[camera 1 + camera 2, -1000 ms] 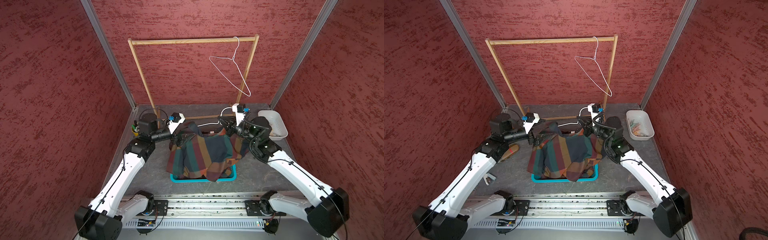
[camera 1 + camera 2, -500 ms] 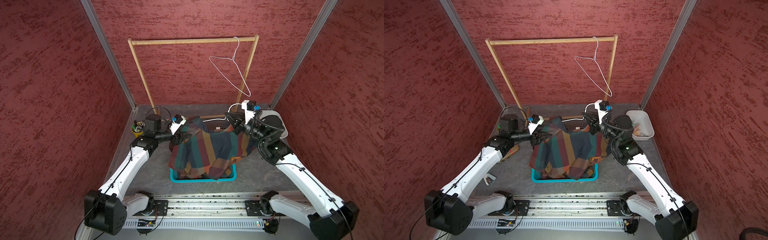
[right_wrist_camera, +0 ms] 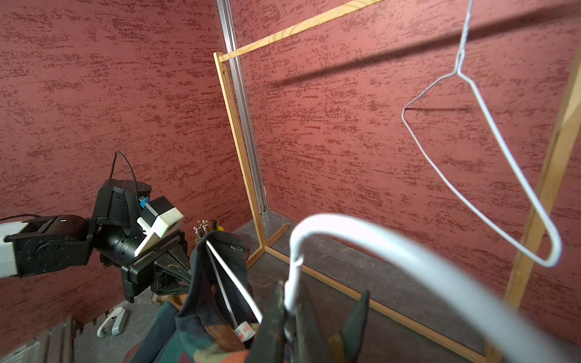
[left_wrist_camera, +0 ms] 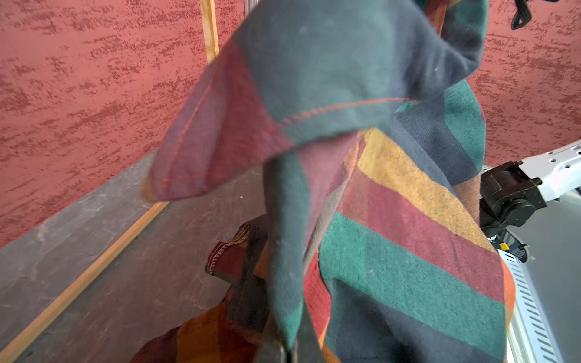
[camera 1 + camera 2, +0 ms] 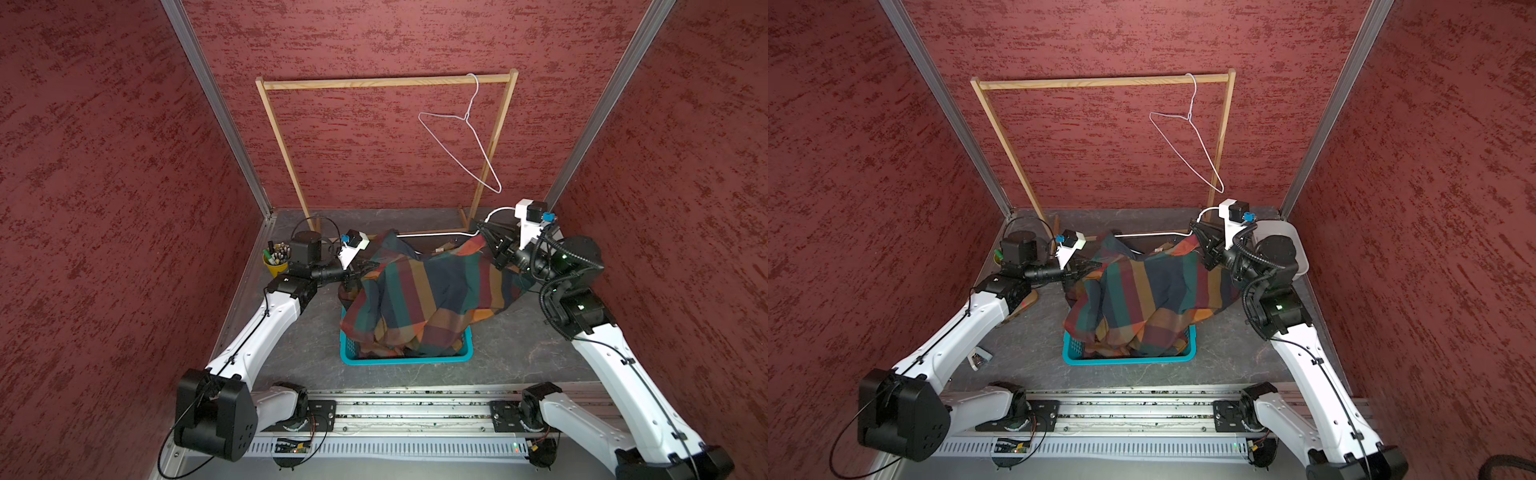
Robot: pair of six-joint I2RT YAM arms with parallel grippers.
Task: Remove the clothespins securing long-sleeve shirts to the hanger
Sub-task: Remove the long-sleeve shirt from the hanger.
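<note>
A plaid long-sleeve shirt (image 5: 424, 291) (image 5: 1142, 299) hangs on a white hanger (image 5: 436, 235) (image 3: 361, 232), spread between my arms above a teal basket (image 5: 407, 359). My left gripper (image 5: 365, 268) (image 4: 290, 345) is shut on a green fold of the shirt (image 4: 393, 251) at its left edge. My right gripper (image 5: 484, 237) (image 3: 290, 327) is shut on the hanger's neck just below the hook. More plaid cloth (image 5: 399, 340) lies in the basket. The clothespins are out of view.
An empty wire hanger (image 5: 469, 137) (image 3: 490, 157) dangles from the wooden rack (image 5: 386, 82) at the back. A yellow cup of pens (image 5: 276, 257) stands behind my left arm. A white bin (image 5: 1287, 237) sits behind my right arm. A small white clip-like object (image 5: 978, 357) lies on the floor.
My left gripper has closed on the shirt's edge. The right gripper has carried the hanger to the right and back, and the shirt is now stretched wider between the arms.
</note>
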